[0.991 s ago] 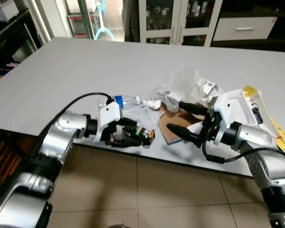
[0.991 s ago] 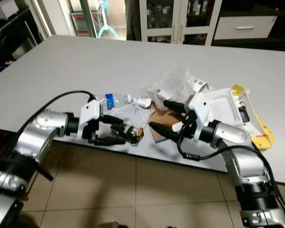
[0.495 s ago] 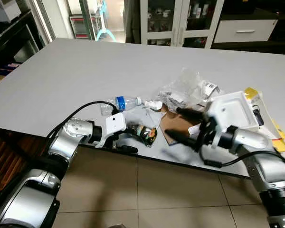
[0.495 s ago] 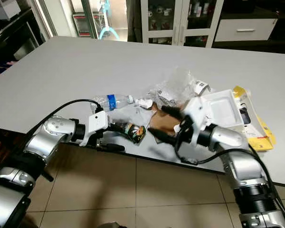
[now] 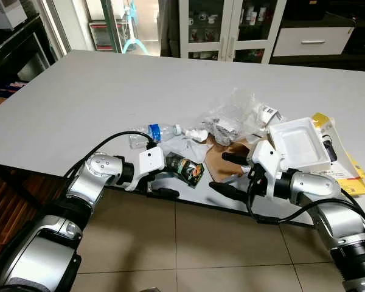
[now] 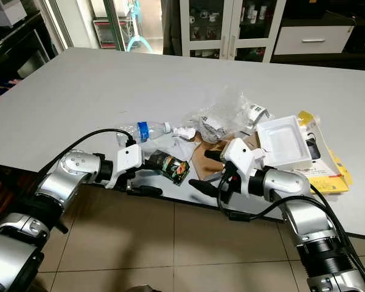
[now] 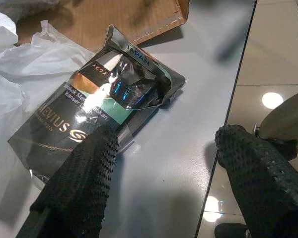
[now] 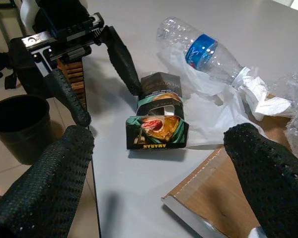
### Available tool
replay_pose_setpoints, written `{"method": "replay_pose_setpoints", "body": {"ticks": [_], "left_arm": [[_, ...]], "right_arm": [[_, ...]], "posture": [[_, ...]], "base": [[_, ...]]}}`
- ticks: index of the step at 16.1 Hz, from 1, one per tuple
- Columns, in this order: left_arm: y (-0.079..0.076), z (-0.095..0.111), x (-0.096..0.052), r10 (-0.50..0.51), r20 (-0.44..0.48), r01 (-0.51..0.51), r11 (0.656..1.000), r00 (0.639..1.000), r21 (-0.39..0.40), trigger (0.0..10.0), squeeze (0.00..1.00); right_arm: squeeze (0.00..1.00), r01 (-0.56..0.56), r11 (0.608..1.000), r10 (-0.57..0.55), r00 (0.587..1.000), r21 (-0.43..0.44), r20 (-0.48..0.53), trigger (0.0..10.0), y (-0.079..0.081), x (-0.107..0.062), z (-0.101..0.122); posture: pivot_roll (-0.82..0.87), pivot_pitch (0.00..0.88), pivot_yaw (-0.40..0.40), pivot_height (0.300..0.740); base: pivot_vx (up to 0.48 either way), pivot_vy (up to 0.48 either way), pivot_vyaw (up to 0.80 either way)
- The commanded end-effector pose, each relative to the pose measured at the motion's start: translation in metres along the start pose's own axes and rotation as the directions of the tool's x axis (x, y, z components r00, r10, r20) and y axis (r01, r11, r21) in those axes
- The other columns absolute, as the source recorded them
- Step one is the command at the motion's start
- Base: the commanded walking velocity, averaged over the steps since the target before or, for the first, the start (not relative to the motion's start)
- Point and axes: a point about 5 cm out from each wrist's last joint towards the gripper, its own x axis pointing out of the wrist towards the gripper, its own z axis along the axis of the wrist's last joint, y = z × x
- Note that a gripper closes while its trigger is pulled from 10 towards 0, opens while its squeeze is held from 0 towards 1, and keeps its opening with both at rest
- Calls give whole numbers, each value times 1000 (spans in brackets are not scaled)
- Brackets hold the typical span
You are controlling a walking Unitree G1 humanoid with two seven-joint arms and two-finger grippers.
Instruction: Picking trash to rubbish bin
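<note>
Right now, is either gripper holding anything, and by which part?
Nothing is held. The left gripper is open, one finger lying on the cigarette pack at the table edge. The right gripper is open near the cardboard.

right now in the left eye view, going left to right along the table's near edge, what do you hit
left gripper → cigarette pack → brown cardboard → right gripper → white foam tray → yellow packet

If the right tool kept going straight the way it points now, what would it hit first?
Most likely the cigarette pack, lying at the table edge midway between the right tool's spread fingers. Beyond it sits the left tool, one finger already on the pack. Depth is hard to judge, so it might skim the table first.
</note>
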Motion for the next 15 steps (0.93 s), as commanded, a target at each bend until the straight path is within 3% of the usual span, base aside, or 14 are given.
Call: {"method": "replay_pose_setpoints", "body": {"ticks": [1,10,12,13,15], "left_arm": [[5,3,-3,8,-4,-8,1000,1000,17,10000,0],[6,5,-2,9,8,-9,1000,1000,24,10000,0],[8,6,-2,40,13,-40,999,999,36,10000,0],[14,10,-1,125,31,-126,991,992,54,10000,0],[19,13,2,187,37,-189,980,982,62,10000,0]], "right_arm": [[0,-6,1000,6,1000,-28,-12,10000,1,0,0],[0,-25,997,15,992,-75,-126,10000,4,1,-14],[0,-29,997,19,992,-74,-127,10000,5,1,-15],[0,-34,997,24,991,-75,-128,10000,6,2,-15],[0,-37,996,27,991,-75,-128,10000,7,3,-15]], "posture": [[-79,25,51,740],[-82,25,51,740],[-82,27,51,740],[-81,28,52,740],[-85,29,53,740]], "base": [[0,0,0],[0,0,0],[0,0,0],[0,0,0],[0,0,0]]}}
